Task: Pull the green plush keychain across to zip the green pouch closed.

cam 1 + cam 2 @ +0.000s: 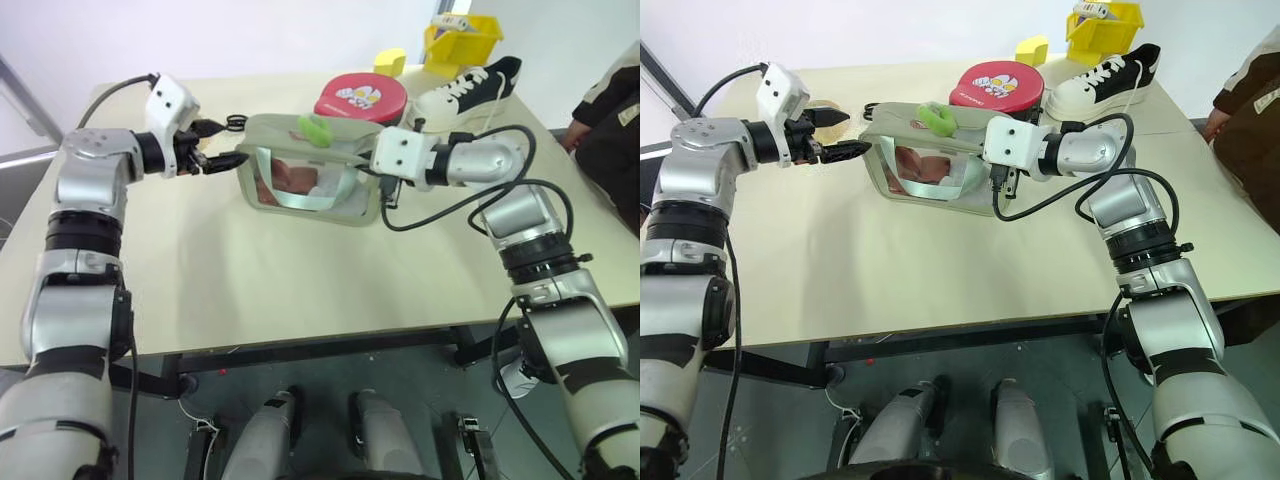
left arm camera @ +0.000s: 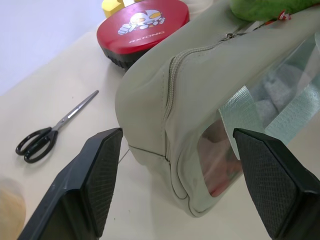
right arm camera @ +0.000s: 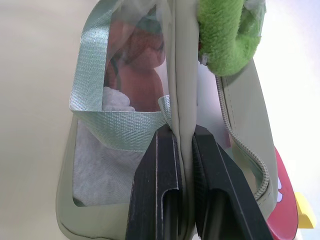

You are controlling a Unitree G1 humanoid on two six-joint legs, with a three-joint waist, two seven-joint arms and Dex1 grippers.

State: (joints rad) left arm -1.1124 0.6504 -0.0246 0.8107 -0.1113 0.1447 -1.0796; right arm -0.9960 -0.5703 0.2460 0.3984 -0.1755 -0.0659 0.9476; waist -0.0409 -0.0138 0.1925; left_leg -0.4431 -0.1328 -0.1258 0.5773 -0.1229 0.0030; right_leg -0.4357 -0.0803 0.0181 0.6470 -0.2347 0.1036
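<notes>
Green pouch (image 1: 305, 170): stands at upper centre of the left eye view, on the beige counter (image 1: 300, 280), its clear window showing red and white contents behind a pale ribbon band.
Green plush keychain (image 1: 317, 129): lies on the pouch's top edge, right of its middle; in the right wrist view it sits at the top of the frame, beside the zipper line.
Left gripper (image 1: 215, 145): at upper left of the left eye view, fingers spread apart and holding nothing, just off the pouch's left end; in the left wrist view the two black fingers (image 2: 97, 170) stand on either side of that end without touching it.
Right gripper (image 3: 183, 170): closed on the pouch, fingers pinching a fold of its fabric edge at the right end.
Round red pad (image 1: 360, 100): behind the pouch, upper centre.
Scissors (image 2: 50, 132): flat on the counter, apart from the pouch.
Yellow block (image 1: 390, 62): behind the pad.
Sneaker (image 1: 465, 88): upper right, black and white.
Yellow bin (image 1: 462, 38): behind the sneaker.
Person's sleeve (image 1: 610, 110): at the right edge.
</notes>
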